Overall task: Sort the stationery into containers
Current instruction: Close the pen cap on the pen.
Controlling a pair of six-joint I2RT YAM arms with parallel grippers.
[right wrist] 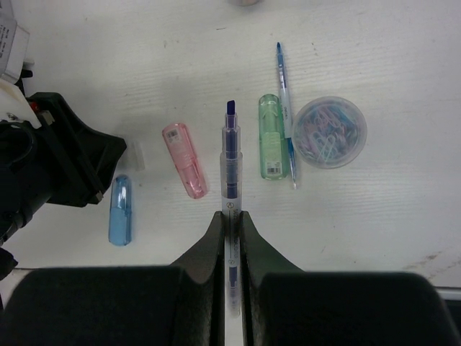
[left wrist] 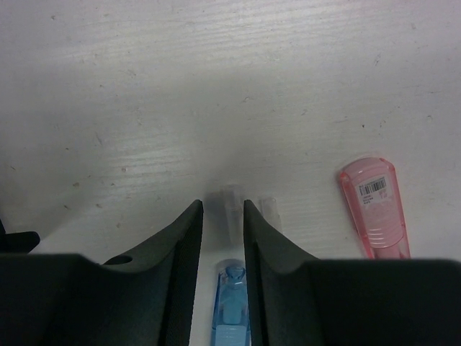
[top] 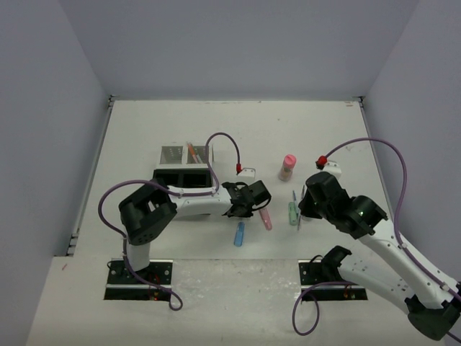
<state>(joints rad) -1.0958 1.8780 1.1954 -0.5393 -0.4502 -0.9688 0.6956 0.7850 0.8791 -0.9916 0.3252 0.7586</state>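
Note:
My right gripper (right wrist: 230,215) is shut on a clear grey pen (right wrist: 230,162) with a dark blue core and holds it above the table; it also shows in the top view (top: 301,209). Below it lie a pink capsule piece (right wrist: 184,160), a green one (right wrist: 271,140), a thin blue pen (right wrist: 285,122) and a round tub (right wrist: 330,132) of paper clips. My left gripper (left wrist: 223,209) is slightly open and empty, just behind the blue capsule piece (left wrist: 230,306) (top: 238,233). A small clear cap (left wrist: 230,209) lies on the table below its fingertips. The organiser (top: 180,176) stands far left, an orange pen (top: 192,153) in its mesh part.
A pink-capped bottle (top: 287,167) stands upright behind the loose items. The pink capsule piece (left wrist: 374,205) lies just right of my left gripper. Purple cables loop over both arms. Grey walls close in the table at the back and sides.

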